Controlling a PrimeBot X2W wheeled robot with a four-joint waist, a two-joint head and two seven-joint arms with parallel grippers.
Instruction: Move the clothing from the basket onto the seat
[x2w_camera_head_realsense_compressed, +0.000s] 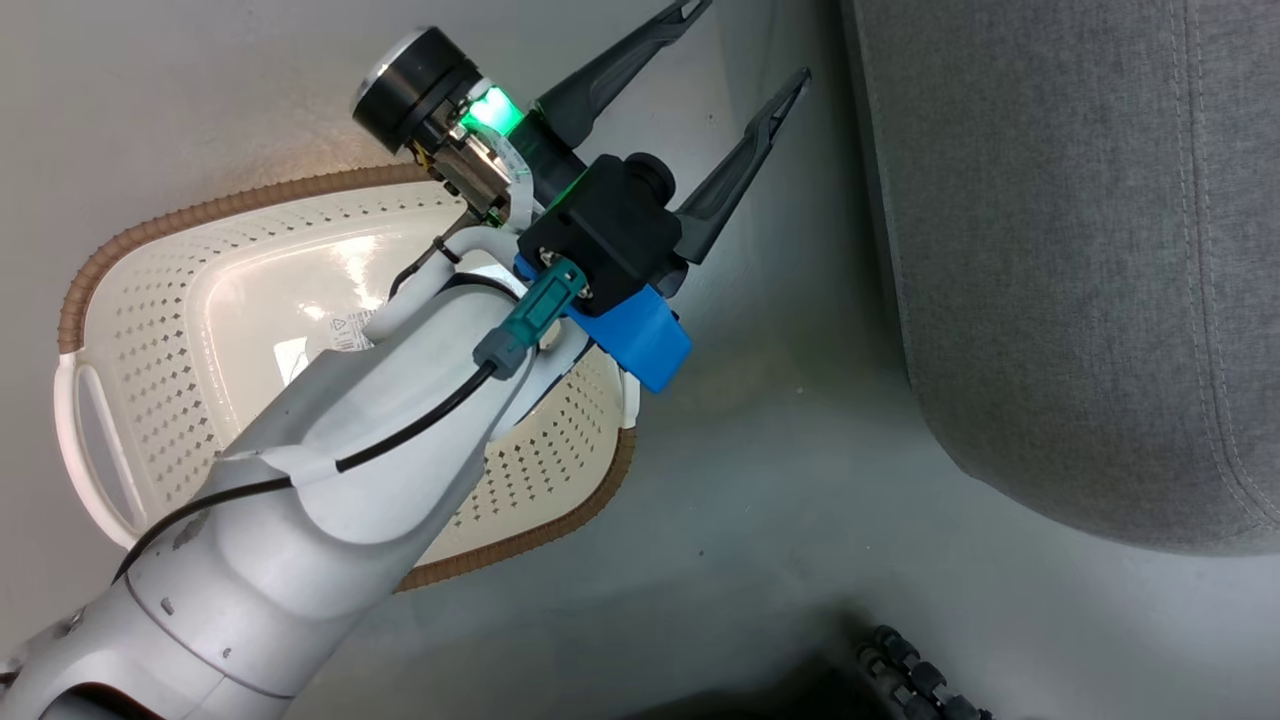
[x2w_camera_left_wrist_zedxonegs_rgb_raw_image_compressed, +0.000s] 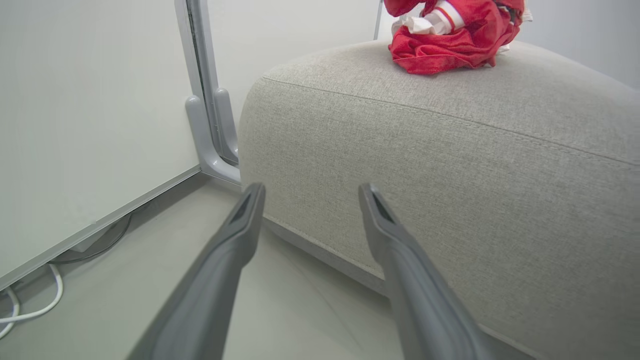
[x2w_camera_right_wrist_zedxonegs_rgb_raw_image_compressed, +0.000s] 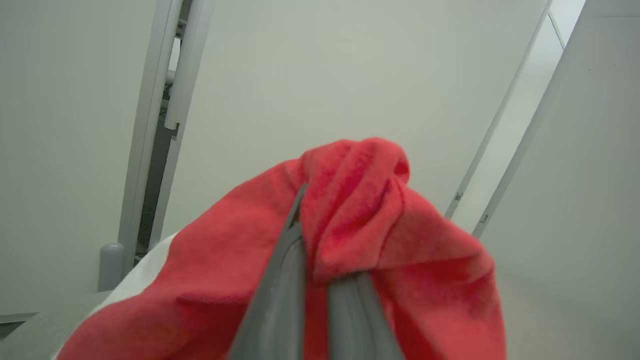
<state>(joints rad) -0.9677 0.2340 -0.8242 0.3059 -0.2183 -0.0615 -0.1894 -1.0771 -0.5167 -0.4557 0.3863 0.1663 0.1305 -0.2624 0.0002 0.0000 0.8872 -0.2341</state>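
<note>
The basket (x2w_camera_head_realsense_compressed: 150, 330) is cream with punched sides and a brown rim. Its glossy bottom carries a sticker (x2w_camera_head_realsense_compressed: 340, 335) whose print is too small for me to read. My left gripper (x2w_camera_head_realsense_compressed: 745, 45) is spread wide just beyond the basket's rim. My right gripper (x2w_camera_right_wrist_zedxonegs_rgb_raw_image_compressed: 322, 260) pinches a soft red garment (x2w_camera_right_wrist_zedxonegs_rgb_raw_image_compressed: 360, 200). More red clothing (x2w_camera_left_wrist_zedxonegs_rgb_raw_image_compressed: 445, 47), trimmed in white stripes, lies bunched on the grey seat (x2w_camera_left_wrist_zedxonegs_rgb_raw_image_compressed: 450, 165).

Soft even light, glare inside the basket (x2w_camera_head_realsense_compressed: 160, 340) (wrist views bow at edges), near clothing (x2w_camera_right_wrist_zedxonegs_rgb_raw_image_compressed: 360, 210) seemingly blurred.
</note>
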